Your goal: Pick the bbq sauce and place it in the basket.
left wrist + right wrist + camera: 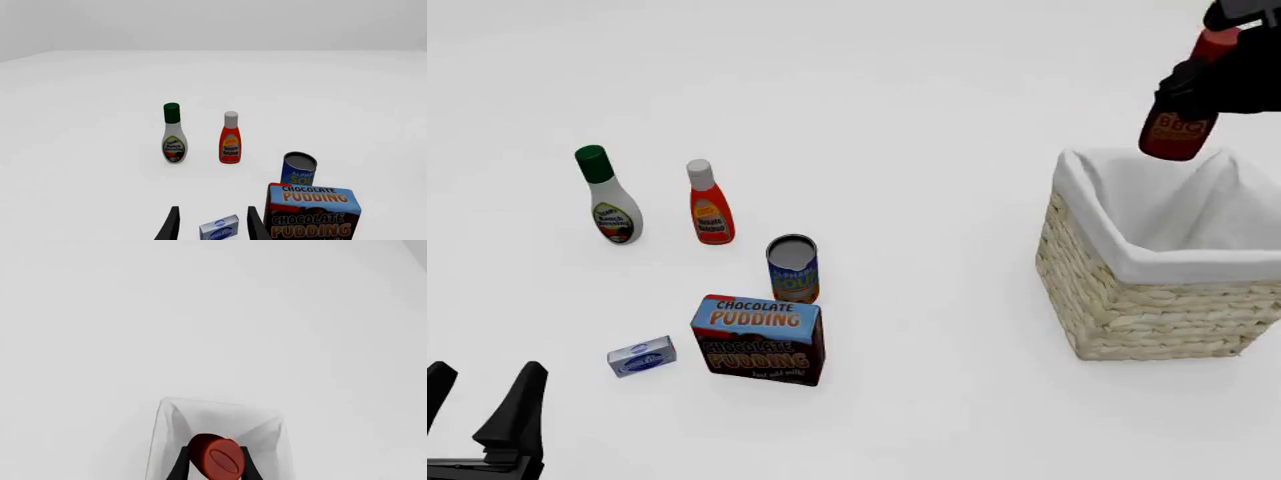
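Bbq sauce: your right end effector (1212, 75) pinches the bbq sauce (1177, 125) near its neck. You hold it in the air over the basket (1154, 300), above the far rim, clear of the white lining.
Bbq sauce axis: its long axis runs close to upright and leans a little, red cap up and tipped away from the pudding box (757, 338), base down toward the basket's opening. The right wrist view looks down on the cap (215, 456) between the two fingers, with the lining below it.
Bbq sauce label: large letters you can read as "BBQ".
Right end effector: fingers closed on the bottle from both sides.
Left end effector: your left end effector (481, 405) hangs low, on the near side of the pudding box and farther from the basket, with its fingers spread and nothing between them.
Writing: the pudding box reads "CHOCOLATE PUDDING" on top and on the front. The orange-red bottle (709, 203) reads "Tomato Ketchup". The white bottle (607, 196) reads "Ranch Dressing". The can (793, 267) shows "ALPHA" and "SO"; the rest is hidden. The print on the small blue-white packet (641, 356) is too small to read.
Counts: three bottles, one can, one pudding box, one packet, one basket.
Surface: the ketchup, ranch, can, box and packet all stand on the white surface (934, 200), well apart from the basket.
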You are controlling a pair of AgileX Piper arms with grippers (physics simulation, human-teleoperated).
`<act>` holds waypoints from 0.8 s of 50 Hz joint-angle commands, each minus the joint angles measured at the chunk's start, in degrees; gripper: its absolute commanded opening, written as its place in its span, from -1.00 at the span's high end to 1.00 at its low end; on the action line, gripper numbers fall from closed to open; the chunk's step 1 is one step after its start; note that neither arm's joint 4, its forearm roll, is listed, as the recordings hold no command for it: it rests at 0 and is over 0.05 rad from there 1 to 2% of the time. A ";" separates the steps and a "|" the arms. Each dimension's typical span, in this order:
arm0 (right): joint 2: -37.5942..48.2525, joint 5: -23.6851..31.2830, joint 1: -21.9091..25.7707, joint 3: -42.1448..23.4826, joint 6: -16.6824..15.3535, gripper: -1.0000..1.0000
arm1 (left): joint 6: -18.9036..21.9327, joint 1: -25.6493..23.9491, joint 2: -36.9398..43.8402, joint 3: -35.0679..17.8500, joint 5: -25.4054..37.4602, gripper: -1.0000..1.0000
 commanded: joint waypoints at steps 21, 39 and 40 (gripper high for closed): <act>-1.06 -8.52 -4.89 12.13 0.92 1.00 | 0.00 0.00 0.00 0.00 0.00 -1.00; 2.44 -12.78 -5.76 15.73 1.13 1.00 | 0.00 0.00 0.00 0.00 0.00 -1.00; 2.56 -12.94 -5.72 15.82 1.10 1.00 | 0.00 0.00 0.00 0.00 0.00 -1.00</act>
